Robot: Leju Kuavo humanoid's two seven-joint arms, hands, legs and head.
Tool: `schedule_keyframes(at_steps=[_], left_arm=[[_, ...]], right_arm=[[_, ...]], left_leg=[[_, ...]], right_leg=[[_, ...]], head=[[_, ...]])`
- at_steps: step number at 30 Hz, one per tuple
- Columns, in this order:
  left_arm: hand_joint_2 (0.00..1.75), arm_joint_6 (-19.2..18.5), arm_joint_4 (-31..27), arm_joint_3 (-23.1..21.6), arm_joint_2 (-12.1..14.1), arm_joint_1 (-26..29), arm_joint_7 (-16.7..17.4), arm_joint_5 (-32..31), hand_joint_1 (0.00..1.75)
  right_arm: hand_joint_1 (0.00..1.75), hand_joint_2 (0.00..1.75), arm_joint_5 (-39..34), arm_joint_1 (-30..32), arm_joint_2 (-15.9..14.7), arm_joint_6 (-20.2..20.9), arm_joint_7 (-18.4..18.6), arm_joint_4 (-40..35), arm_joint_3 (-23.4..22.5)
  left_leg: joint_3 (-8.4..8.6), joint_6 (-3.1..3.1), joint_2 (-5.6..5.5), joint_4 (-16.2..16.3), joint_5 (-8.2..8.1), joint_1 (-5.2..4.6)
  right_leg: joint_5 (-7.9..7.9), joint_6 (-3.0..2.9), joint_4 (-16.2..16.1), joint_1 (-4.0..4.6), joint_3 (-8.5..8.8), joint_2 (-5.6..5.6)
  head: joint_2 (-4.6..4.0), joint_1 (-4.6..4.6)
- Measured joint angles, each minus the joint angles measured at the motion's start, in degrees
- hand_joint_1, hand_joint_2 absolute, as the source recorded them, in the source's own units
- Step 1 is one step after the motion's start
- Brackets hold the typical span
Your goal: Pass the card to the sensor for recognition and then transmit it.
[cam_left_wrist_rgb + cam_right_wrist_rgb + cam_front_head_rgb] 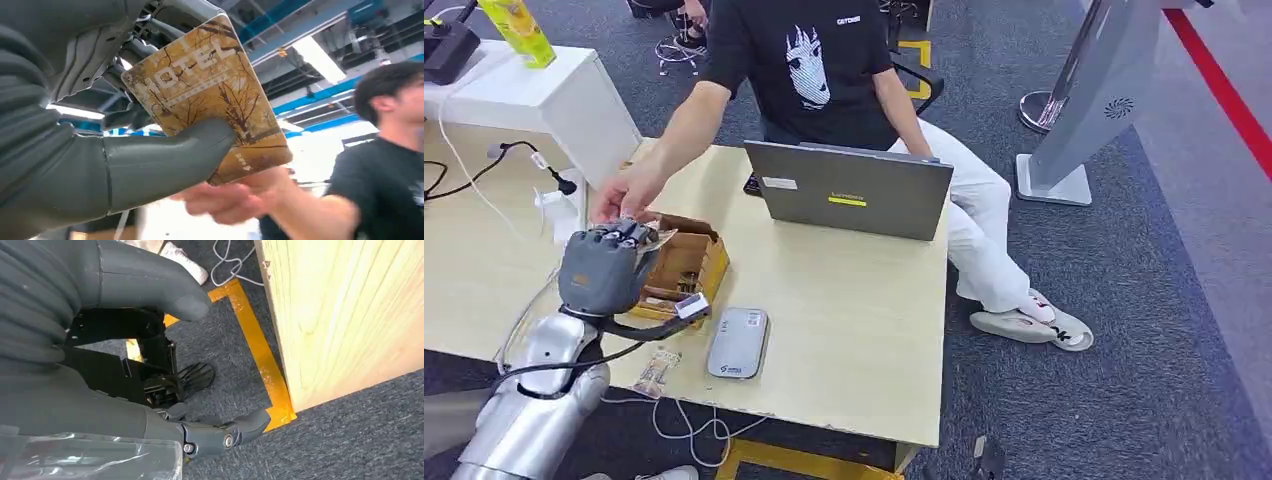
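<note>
My left hand is raised over the table's left part, above a brown cardboard box. Its thumb and fingers pinch a brown tree-printed hotel card. A seated person's hand reaches to my fingertips, and in the left wrist view this hand is blurred right at the card's far edge; whether it grips the card I cannot tell. The grey card sensor lies flat near the table's front edge, right of my hand. My right hand hangs beside the table, fingers apart, holding nothing.
A grey laptop stands in front of the person in a black shirt. A second card lies at the table's front edge near white cables. A white box sits far left. Yellow floor tape runs beside the wooden table side.
</note>
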Motion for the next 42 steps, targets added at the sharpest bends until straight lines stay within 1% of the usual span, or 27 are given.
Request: schedule_keyframes(at_steps=[4, 8, 12, 17, 19, 20, 24, 28, 31, 37, 42], left_arm=[[1.75, -0.5, 1.4, -4.4, -2.7, -0.4, -0.1, -1.5, 1.75], [1.75, -1.8, 2.7, -9.2, -5.0, -0.4, -0.2, -1.4, 1.75], [1.75, -4.6, 4.5, -13.2, -5.6, -0.4, -0.2, 0.0, 1.75], [1.75, -6.9, 7.3, -16.2, -5.6, -0.7, -0.4, 0.6, 1.75], [1.75, -9.3, 8.3, -17.0, -5.4, -0.7, -0.5, 1.0, 1.75], [1.75, -10.0, 8.7, -17.3, -5.4, -0.8, -0.5, 1.1, 1.75], [1.75, -10.9, 9.6, -17.9, -5.2, -0.8, -0.4, 1.4, 1.75], [1.75, -13.7, 10.6, -18.7, -4.9, -1.2, -0.4, 1.6, 1.75], [1.75, -15.2, 11.3, -19.0, -4.7, -1.3, -0.4, 1.8, 1.75], [1.75, -16.1, 12.5, -19.7, -4.4, -1.6, -0.4, 2.1, 1.75], [1.75, -18.0, 13.5, -20.1, -4.5, -2.6, -0.4, 2.3, 1.75]], right_arm=[[0.0, 1.75, -0.4, -0.2, 0.0, 0.0, 0.5, 0.0, 0.0], [0.0, 1.75, -0.9, -0.2, 0.0, 0.0, 0.7, 0.0, 0.0], [0.0, 1.75, -1.4, -0.2, 0.0, 0.0, 0.7, 0.0, 0.3], [0.0, 1.75, -1.6, -0.2, 0.0, 0.0, 0.8, 0.0, 0.5], [0.0, 1.75, -2.0, -0.2, 0.0, 0.0, 0.8, 0.0, 0.6], [0.0, 1.75, -2.1, -0.2, 0.0, 0.0, 0.8, 0.0, 0.6], [0.0, 1.75, -2.3, -0.2, 0.0, 0.0, 0.9, -0.1, 0.6], [0.0, 1.75, -2.6, -0.2, 0.0, 0.0, 0.8, -0.1, 0.7], [0.0, 1.75, -3.1, -0.2, 0.0, 0.0, 0.8, -0.1, 0.7], [0.0, 1.75, -3.3, -0.2, 0.0, 0.0, 0.8, -0.1, 0.7], [0.0, 1.75, -3.5, -0.2, 0.0, 0.0, 0.8, -0.1, 0.7]], left_leg=[[-0.01, 0.0, -0.01, 0.0, 0.0, -0.01], [-0.01, 0.0, -0.01, 0.0, 0.0, -0.01], [0.0, 0.0, 0.0, 0.0, 0.0, 0.0], [-0.01, 0.0, 0.02, 0.0, 0.0, 0.03], [-0.01, 0.0, 0.03, 0.0, 0.0, 0.03], [-0.01, 0.0, 0.03, 0.0, 0.0, 0.03], [-0.02, 0.0, 0.02, 0.0, 0.0, 0.02], [-0.01, 0.0, 0.02, 0.0, 0.0, 0.02], [-0.01, -0.01, 0.02, 0.0, 0.0, 0.03], [-0.01, -0.01, 0.02, 0.0, 0.0, 0.03], [0.0, -0.01, 0.0, 0.0, 0.0, 0.02]], right_leg=[[0.02, -0.01, 0.0, 0.0, 0.01, 0.0], [0.02, -0.01, 0.0, 0.0, 0.01, 0.0], [0.02, -0.01, 0.0, 0.01, 0.0, 0.01], [0.02, -0.02, 0.0, 0.03, 0.0, 0.0], [0.01, -0.02, 0.0, 0.03, 0.0, 0.01], [0.01, -0.02, 0.0, 0.03, 0.0, 0.01], [0.01, -0.02, 0.0, 0.03, 0.0, 0.0], [0.02, -0.02, 0.0, 0.03, 0.01, 0.0], [0.02, -0.02, 0.0, 0.03, 0.01, 0.0], [0.02, -0.02, 0.0, 0.03, 0.0, 0.0], [0.01, -0.02, 0.0, 0.03, 0.03, -0.01]], head=[[0.0, 0.0], [0.0, 0.0], [0.0, 0.0], [0.0, 0.0], [0.0, 0.0], [-0.02, 0.0], [0.0, 0.0], [0.0, 0.0], [0.0, 0.0], [0.0, 0.0], [0.0, 0.0]])
